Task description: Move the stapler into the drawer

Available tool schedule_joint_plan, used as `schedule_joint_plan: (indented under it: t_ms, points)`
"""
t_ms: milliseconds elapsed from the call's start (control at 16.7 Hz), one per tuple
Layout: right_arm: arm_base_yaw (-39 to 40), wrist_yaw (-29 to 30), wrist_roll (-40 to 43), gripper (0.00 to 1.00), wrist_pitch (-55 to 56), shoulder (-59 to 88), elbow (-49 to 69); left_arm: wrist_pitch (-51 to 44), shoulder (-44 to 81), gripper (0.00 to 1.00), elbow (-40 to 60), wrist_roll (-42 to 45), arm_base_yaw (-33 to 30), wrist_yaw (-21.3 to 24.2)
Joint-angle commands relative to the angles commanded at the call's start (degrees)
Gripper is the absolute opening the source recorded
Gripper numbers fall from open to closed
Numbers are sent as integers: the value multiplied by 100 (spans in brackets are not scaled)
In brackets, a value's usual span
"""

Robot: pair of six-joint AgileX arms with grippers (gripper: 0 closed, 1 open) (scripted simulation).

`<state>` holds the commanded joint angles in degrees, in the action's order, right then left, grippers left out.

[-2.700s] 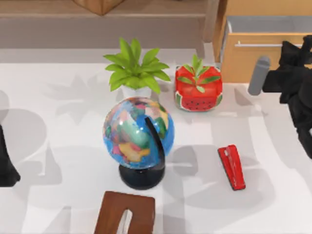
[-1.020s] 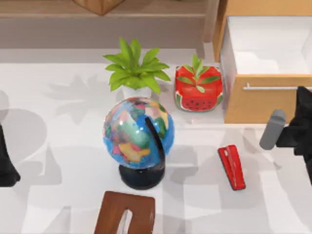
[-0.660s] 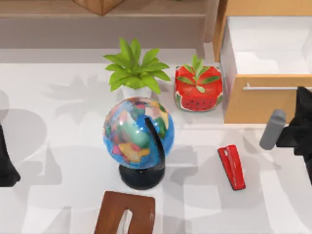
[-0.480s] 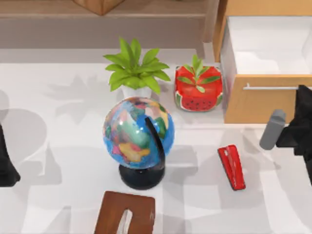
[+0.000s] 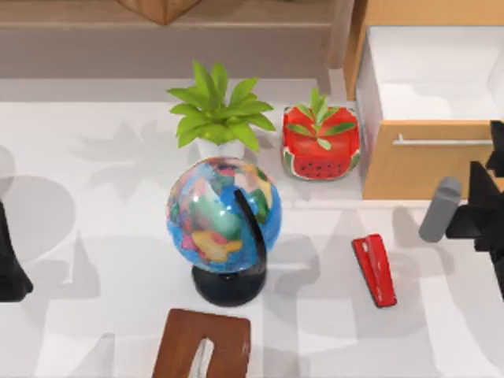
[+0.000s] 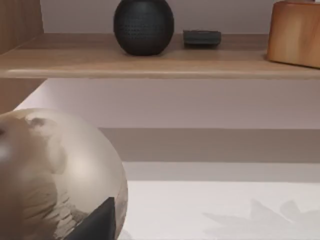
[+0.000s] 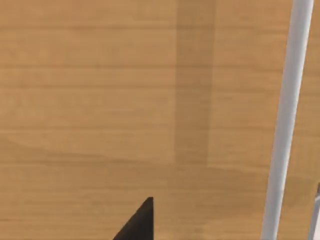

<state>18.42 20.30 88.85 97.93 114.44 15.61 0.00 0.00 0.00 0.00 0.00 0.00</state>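
White table (image 5: 118, 236) fills the top view. The red stapler (image 5: 375, 269) lies flat on it, right of the globe (image 5: 224, 215), apart from everything. The tan drawer (image 5: 425, 157) stands pulled out at the far right, white inside. My right gripper (image 5: 492, 201) sits at the right edge, just in front of the drawer; I cannot tell how its fingers stand. My left arm (image 5: 9, 260) rests at the left edge.

My left wrist view shows a wooden shelf (image 6: 160, 62) with a black ball (image 6: 143, 26) on it.

My right wrist view is close to the drawer's wood front (image 7: 125, 100) and its silver handle (image 7: 287, 120).
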Motion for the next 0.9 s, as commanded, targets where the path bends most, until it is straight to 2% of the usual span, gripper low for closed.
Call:
schedule_joint_plan:
  t_ms: [540,900]
  points:
    - [5,9,0,100,17,-2,-10,0,0,100,0,0,0,0]
    - [182,184,-3,100,373,-49,-417,0,0,100,0,0,0,0]
